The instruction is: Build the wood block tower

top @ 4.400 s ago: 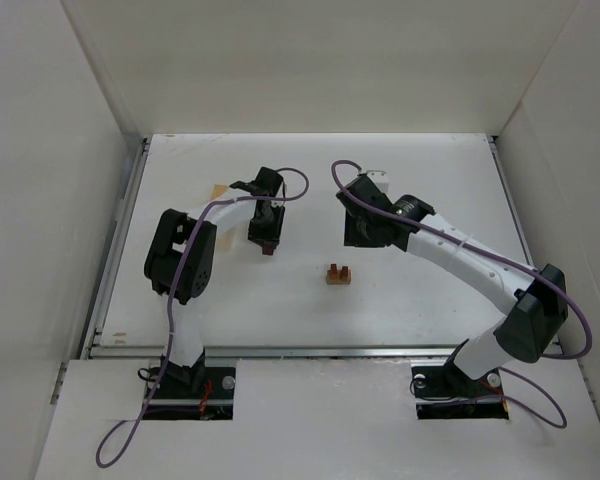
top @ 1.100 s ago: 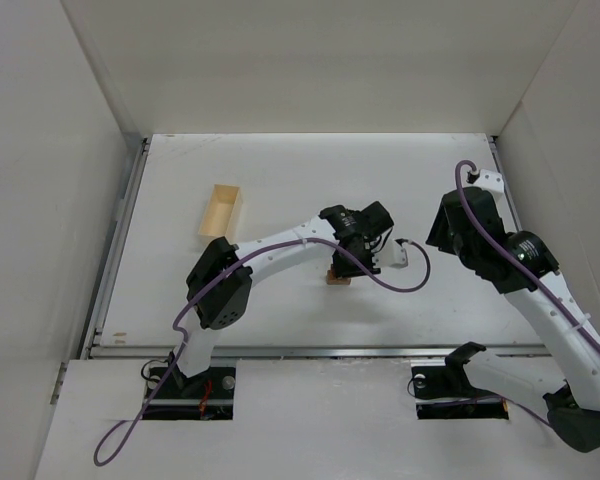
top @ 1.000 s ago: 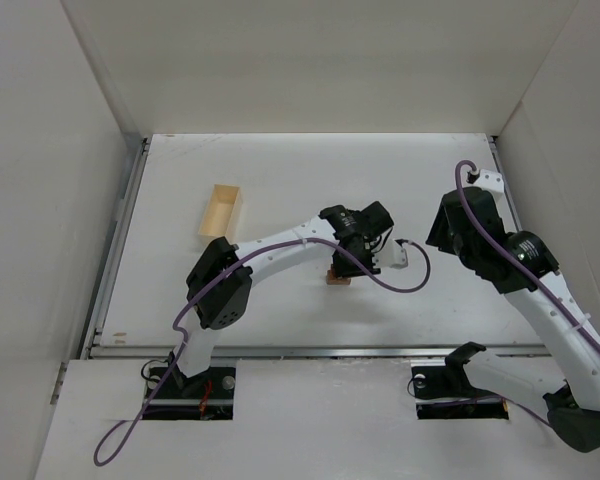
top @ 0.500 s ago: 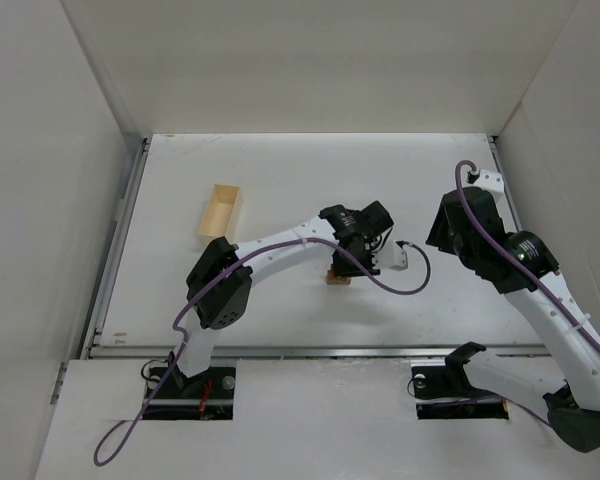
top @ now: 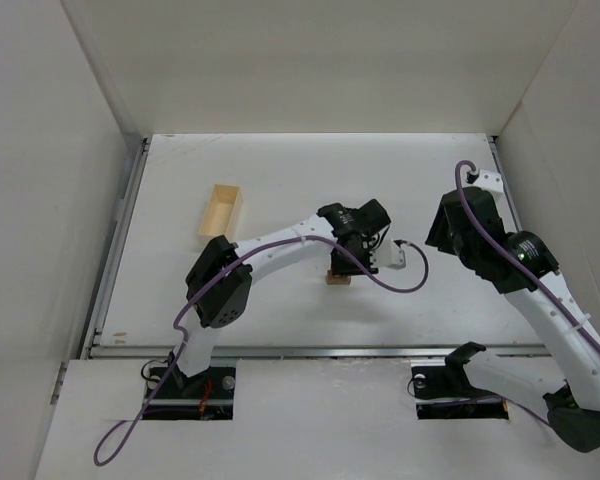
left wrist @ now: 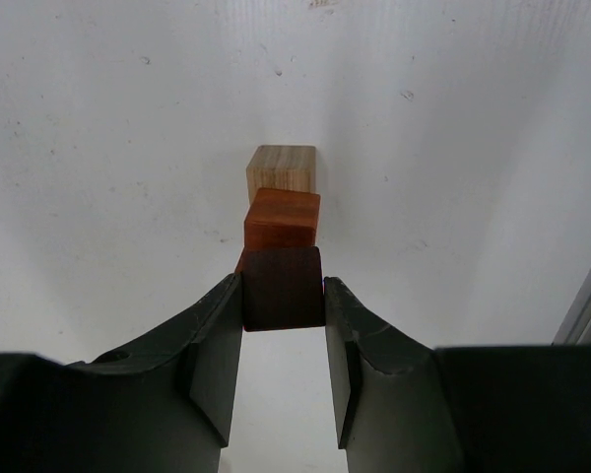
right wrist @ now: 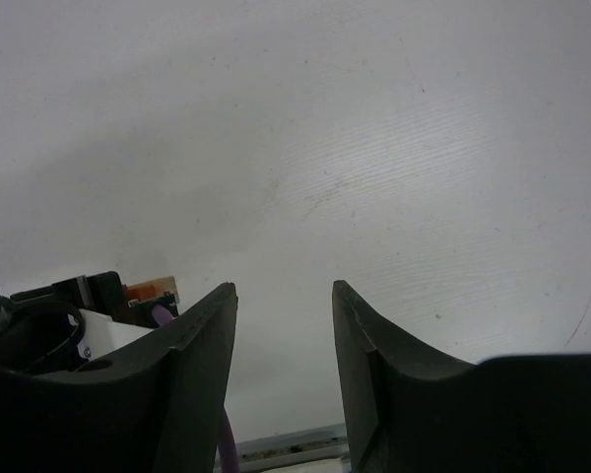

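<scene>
Three blocks now stack up on the counter [top: 280, 170]: left pincer [left wrist: 283, 307], moved here from the wooden tray [top: 221, 211], clamps the dark brown cube [left wrist: 282, 288] atop the reddish-orange cube [left wrist: 283, 219], tan block [left wrist: 282, 169] beneath. Right pincer [right wrist: 285, 296] withdrawn, half-open, empty. Release remains.

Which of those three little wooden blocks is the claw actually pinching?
The dark brown block, clamped in the left gripper. The reddish-orange block and the light tan block lie beneath it, outside the grip.
</scene>
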### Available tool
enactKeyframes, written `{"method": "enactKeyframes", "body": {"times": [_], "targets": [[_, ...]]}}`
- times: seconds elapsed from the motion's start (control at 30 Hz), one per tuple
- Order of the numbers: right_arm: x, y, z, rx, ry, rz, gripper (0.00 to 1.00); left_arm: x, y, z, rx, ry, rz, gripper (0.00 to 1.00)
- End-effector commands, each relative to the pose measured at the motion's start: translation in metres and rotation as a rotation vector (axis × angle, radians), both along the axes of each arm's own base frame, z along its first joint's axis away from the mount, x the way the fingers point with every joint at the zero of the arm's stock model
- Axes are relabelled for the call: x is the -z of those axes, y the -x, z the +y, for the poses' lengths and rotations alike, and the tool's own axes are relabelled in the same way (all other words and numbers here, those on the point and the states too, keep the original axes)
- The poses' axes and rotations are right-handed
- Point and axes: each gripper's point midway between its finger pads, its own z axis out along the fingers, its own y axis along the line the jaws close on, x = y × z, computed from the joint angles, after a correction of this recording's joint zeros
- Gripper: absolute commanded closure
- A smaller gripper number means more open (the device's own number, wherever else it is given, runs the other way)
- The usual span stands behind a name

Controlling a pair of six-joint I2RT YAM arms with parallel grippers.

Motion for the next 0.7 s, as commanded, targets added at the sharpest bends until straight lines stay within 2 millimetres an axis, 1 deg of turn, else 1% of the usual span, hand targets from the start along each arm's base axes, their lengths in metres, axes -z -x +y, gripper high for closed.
{"method": "enactKeyframes", "body": {"times": [0.0,0.07,0.13,0.43,0.67], "targets": [[-0.0047,-0.0051,0.0035,0.004,-0.022,-0.026,0.51,0.0006,-0.0002,0.0062,0.012,-0.003,0.018,1.0],[-0.0047,-0.0051,0.0035,0.004,-0.022,-0.026,0.51,0.0029,-0.0006,0.0063,0.02,-0.004,0.015,1.0],[-0.004,-0.0078,0.0051,0.004,-0.022,-0.026,0.51,0.0029,-0.0006,0.0063,0.02,-0.004,0.015,1.0],[-0.0019,-0.0092,0.0058,0.004,-0.017,-0.018,0.51,0.0021,-0.0003,0.0006,0.026,0.021,0.02,1.0],[-0.0019,-0.0092,0.0058,0.004,-0.017,-0.018,0.51,0.0021,-0.0003,0.0006,0.026,0.021,0.02,1.0]]}}
